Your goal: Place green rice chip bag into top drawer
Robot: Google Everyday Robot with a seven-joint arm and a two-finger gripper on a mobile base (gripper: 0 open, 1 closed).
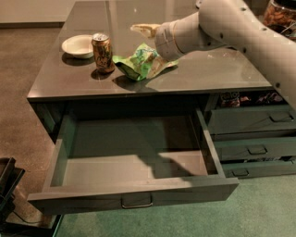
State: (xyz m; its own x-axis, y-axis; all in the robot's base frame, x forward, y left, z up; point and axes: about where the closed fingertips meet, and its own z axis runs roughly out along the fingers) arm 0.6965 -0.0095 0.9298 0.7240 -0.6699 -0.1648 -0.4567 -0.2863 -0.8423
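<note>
While the green rice chip bag (pixel 142 65) lies crumpled on the grey countertop (pixel 212 69) at upper centre of the frame, my gripper (pixel 149 33) hovers just above and behind it, reaching in from the upper right on my thick, pale arm (pixel 231 23); whether the gripper is spread or closed I cannot tell, nor whether it touches the foil. The bag sits near the counter's front edge, directly above the top drawer (pixel 134 169), which stands pulled out toward the lower part of the frame, its grey floor in view and crossed by my arm's shadow (pixel 169 166). A small metal pull handle (pixel 137 202) hangs at the centre of the drawer's front panel, bottom centre. Just left of the bag, close beside it, a gold soda can (pixel 102 52) stands upright, and further left, near the can, rests a white bowl (pixel 77 45). At right of the frame, under the counter, narrower grey drawers (pixel 252 121) are stacked one over another. A jar (pixel 280 14) of brown contents shows at the upper right corner, partly cut off by the frame edge. Green carpet (pixel 263 208) covers the floor at lower right
</note>
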